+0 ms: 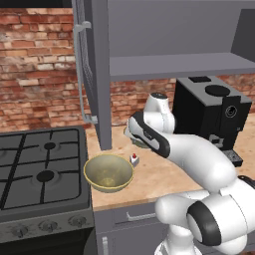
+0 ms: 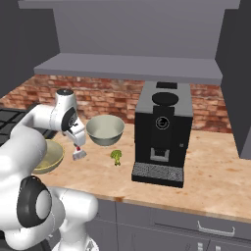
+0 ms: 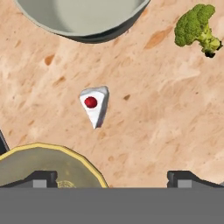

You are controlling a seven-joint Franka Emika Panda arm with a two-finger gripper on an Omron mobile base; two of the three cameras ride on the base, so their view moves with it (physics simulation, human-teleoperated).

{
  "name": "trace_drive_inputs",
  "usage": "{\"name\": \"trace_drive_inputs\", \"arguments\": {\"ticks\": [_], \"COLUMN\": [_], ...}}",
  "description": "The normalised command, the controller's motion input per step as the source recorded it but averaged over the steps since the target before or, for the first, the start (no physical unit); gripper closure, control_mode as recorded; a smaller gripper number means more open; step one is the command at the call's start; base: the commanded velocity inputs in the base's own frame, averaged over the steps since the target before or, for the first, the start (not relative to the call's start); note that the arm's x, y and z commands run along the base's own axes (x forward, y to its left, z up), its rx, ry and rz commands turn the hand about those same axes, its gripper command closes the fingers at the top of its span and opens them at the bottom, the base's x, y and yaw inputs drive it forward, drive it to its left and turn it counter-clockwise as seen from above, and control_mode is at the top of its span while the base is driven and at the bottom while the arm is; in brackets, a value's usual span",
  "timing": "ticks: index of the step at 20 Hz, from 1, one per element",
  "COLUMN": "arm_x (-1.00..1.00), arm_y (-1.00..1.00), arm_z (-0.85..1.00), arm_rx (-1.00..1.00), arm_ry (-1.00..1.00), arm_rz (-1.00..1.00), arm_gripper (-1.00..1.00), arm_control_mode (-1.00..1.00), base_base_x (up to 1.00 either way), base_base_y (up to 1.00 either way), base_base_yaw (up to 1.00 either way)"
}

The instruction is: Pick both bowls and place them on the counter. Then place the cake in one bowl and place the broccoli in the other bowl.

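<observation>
Counting first: two bowls, one cake, one broccoli, all on the counter (image 2: 206, 171). Gripper (image 3: 111, 179) hangs above the worktop with jaws spread wide and nothing between them; both finger tips (image 3: 41, 178) show well apart at the bottom of the hand view.

Nearest the jaws: yellow-tan bowl (image 3: 48, 168), its yellow rim and glossy olive inside right under the left finger tip in the hand view. No contact that I can tell. It holds nothing.

Just past the jaws, roughly centred between them: the cake (image 3: 95, 105), a tiny white wedge, red cherry on top, point facing back toward the gripper. It lies on bare counter, apart from both bowls, between them.

Farther ahead, past the cake: grey-green bowl (image 3: 83, 17), pale rim, upright, holds nothing.

Ahead and off to the right-finger side: the broccoli (image 3: 197, 28), bright green floret with pale stalk, lying on the counter near the grey-green bowl but not touching it.

Around: black coffee machine (image 2: 162, 132) beyond the broccoli, black gas stove (image 1: 40, 169) just beside the yellow-tan bowl, grey cabinet post (image 1: 102, 74) and shelf (image 2: 127, 66) overhead, brick wall (image 1: 35, 64) at the back. Nothing stands between the jaws and the cake.
</observation>
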Motion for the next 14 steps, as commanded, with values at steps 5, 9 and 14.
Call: {"name": "trace_drive_inputs", "arguments": {"ticks": [5,9,14], "arm_x": [0.0,0.0,0.0], "arm_y": [0.0,0.0,0.0], "arm_z": [0.0,0.0,0.0], "arm_rx": [0.0,0.0,0.0], "arm_ry": [0.0,0.0,0.0], "arm_rz": [0.0,0.0,0.0], "arm_gripper": [-1.0,-1.0,-1.0], "arm_control_mode": [-1.0,-1.0,-1.0], "base_base_x": [0.0,0.0,0.0], "base_base_y": [0.0,0.0,0.0], "base_base_yaw": [0.0,0.0,0.0]}}
